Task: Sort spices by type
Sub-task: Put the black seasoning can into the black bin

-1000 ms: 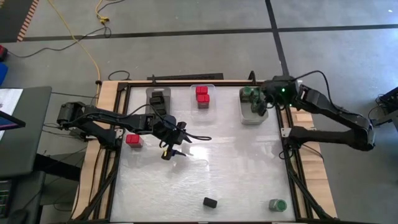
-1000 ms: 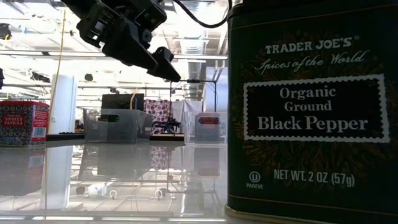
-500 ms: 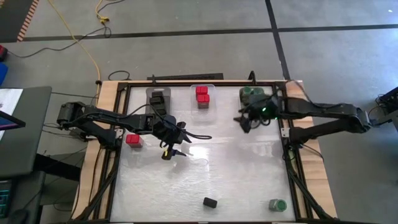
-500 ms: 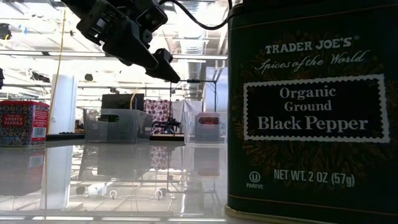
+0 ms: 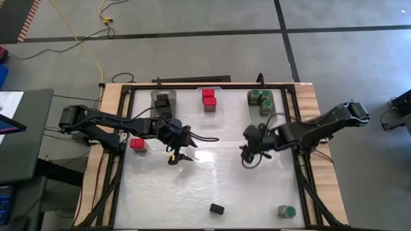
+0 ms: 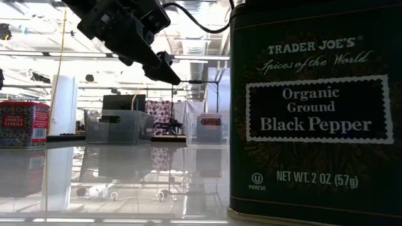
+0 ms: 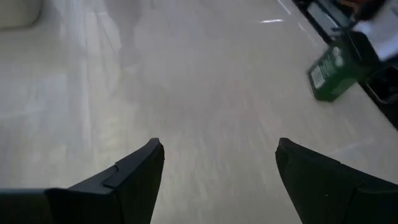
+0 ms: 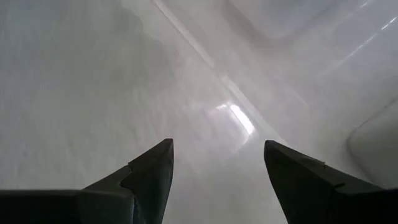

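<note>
A dark green tin [image 6: 314, 107] stands close to the low camera, labelled "Trader Joe's Spices of the World, Organic Ground Black Pepper, Net Wt. 2 oz (57g)". A red paprika tin [image 6: 24, 124] sits far left. Above the white surface [image 5: 212, 179], the left gripper [image 5: 182, 154] and right gripper [image 5: 249, 154] both hover spread and empty. Sorted spices fill three far bins [image 5: 264, 115].

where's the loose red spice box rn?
High view: the red spice box sits alone near the table's left edge, beside the left arm, just left of the open left gripper.
</note>
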